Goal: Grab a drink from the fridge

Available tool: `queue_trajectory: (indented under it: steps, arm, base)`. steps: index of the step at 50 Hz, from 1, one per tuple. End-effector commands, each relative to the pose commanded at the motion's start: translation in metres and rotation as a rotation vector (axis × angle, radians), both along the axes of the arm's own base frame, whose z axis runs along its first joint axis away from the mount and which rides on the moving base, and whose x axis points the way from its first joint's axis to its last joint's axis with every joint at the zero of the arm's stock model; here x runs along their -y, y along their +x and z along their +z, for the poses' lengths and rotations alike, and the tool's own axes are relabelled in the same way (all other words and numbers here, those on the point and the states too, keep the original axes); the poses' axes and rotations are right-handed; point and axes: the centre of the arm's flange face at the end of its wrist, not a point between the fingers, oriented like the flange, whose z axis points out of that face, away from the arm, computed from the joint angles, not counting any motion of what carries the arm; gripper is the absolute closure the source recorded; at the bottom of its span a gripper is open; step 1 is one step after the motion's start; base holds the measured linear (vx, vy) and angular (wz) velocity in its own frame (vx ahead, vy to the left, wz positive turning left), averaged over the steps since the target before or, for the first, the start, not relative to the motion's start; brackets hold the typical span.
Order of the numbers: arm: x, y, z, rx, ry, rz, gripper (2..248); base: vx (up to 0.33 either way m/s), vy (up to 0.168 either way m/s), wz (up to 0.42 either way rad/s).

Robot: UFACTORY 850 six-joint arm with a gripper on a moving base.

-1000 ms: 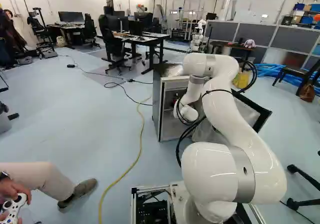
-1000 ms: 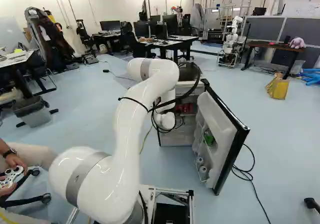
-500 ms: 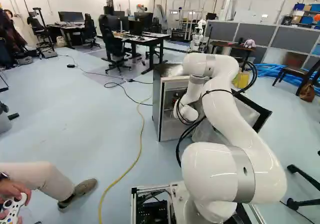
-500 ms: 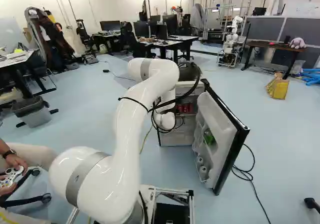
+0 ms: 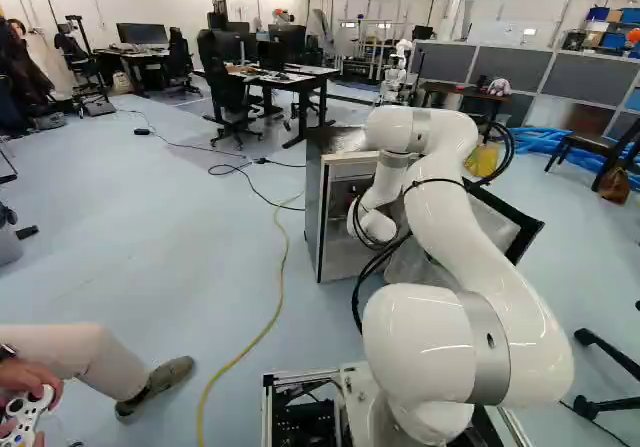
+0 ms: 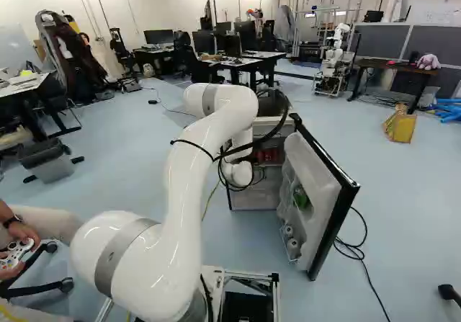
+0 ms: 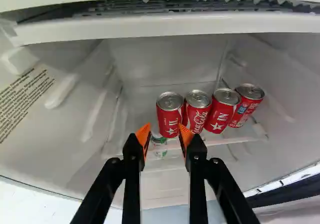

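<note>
While the gripper (image 7: 165, 134) waits with its jaws apart and no drink between them, the wrist view shows four red cans (image 7: 197, 116) in a row on a shelf (image 7: 235, 140) in the fridge (image 7: 65, 149), ahead of it. The end can (image 7: 168, 115) looks easiest to grab, but one of the orange pads (image 7: 187, 134) lies over its edge in this view. If the gripper goes straight in, I think that pad could bump the can and push it into the next one, as they are so close. I can't tell if pad and can touch. A small item with a bit of green on it sits lower down, below the shelf, and low fingers might hit the shelf's front edge. Over the cans, a white lip (image 7: 150, 27) could catch a can lifted too high. In the left base view, the arm (image 5: 480, 237) reaches into the fridge, with black cables (image 5: 372, 267) near the opening that might snag on the way out. A yellow cord (image 5: 268, 317) lies on the floor beside the fridge. In the right base view, the open door (image 6: 311, 171) stands close to the arm, so a wide swing out could hit it. Another robot (image 6: 333, 59) stands far back.
</note>
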Motion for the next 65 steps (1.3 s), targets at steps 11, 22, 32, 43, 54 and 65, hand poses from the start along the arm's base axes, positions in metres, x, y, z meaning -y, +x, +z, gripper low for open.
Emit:
queue_trajectory:
  steps: [11, 22, 32, 43, 54, 65]
  arm:
    - [0.0, 0.0, 0.0, 0.0, 0.0, 0.0, 124]
    - [0.0, 0.0, 0.0, 0.0, 0.0, 0.0, 114]
    - [0.0, 0.0, 0.0, 0.0, 0.0, 0.0, 114]
    - [0.0, 0.0, 0.0, 0.0, 0.0, 0.0, 114]
    - [0.0, 0.0, 0.0, 0.0, 0.0, 0.0, 101]
    - [0.0, 0.0, 0.0, 0.0, 0.0, 0.0, 102]
  base:
    - [0.0, 0.0, 0.0]
    - [0.0, 0.0, 0.0]
    - [0.0, 0.0, 0.0]
    - [0.0, 0.0, 0.0]
    - [0.0, 0.0, 0.0]
    - [0.0, 0.0, 0.0]
